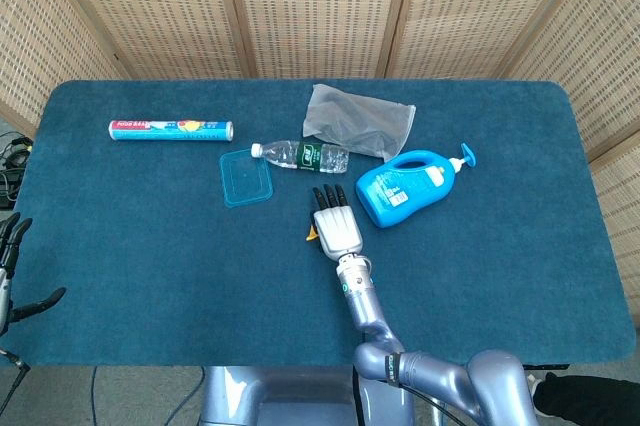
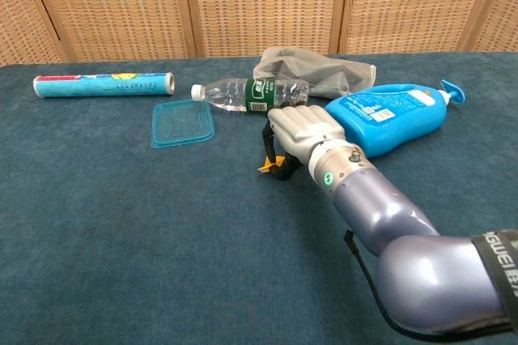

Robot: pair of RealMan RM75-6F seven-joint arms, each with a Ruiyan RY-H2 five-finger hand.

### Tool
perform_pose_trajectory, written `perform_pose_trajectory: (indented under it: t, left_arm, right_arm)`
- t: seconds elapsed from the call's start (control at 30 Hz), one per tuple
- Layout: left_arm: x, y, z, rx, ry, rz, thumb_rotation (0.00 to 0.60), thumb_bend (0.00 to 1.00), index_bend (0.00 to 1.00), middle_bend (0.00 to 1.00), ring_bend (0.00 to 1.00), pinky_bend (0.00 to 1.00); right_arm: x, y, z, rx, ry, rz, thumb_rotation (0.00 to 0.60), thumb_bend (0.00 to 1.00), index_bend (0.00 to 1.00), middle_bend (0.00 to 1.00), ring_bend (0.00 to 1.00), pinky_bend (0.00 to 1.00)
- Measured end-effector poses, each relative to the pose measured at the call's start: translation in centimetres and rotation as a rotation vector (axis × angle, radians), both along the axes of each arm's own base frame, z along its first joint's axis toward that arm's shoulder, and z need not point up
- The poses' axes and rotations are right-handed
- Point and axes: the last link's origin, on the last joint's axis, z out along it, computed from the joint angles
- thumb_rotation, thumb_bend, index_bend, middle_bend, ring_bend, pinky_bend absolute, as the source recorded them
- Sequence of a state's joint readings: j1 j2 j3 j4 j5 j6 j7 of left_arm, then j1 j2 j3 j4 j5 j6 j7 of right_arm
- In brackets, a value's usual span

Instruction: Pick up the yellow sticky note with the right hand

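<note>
The yellow sticky note (image 1: 312, 236) shows only as a small yellow sliver (image 2: 265, 168) under the left side of my right hand (image 1: 337, 227). That hand (image 2: 301, 129) lies palm down at mid-table with its dark fingers curled around the note, gripping it just above the blue cloth. Most of the note is hidden by the hand. My left hand (image 1: 10, 264) hangs off the table's near left edge, fingers apart, holding nothing.
A blue detergent bottle (image 1: 410, 186) lies just right of the right hand. A water bottle (image 1: 300, 155) and a teal lid (image 1: 246, 178) lie just beyond it. Farther back are a crumpled plastic bag (image 1: 358, 121) and a wrap roll (image 1: 170, 129).
</note>
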State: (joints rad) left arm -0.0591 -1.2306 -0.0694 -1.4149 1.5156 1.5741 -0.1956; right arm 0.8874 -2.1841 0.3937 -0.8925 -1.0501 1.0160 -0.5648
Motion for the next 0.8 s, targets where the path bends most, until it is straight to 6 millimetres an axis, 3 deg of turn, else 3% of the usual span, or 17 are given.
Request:
perform_pose_trajectory:
  t: [0.8]
  left_arm:
    - [-0.2,0.2,0.3,0.012,-0.005,0.007,0.6,0.08,0.0,0.0,0.0,0.08]
  right_arm:
    - [2.8,-3.0,1.9,-0.095,-0.006,0.043,0.6,0.51,0.68,0.17,0.0,0.0]
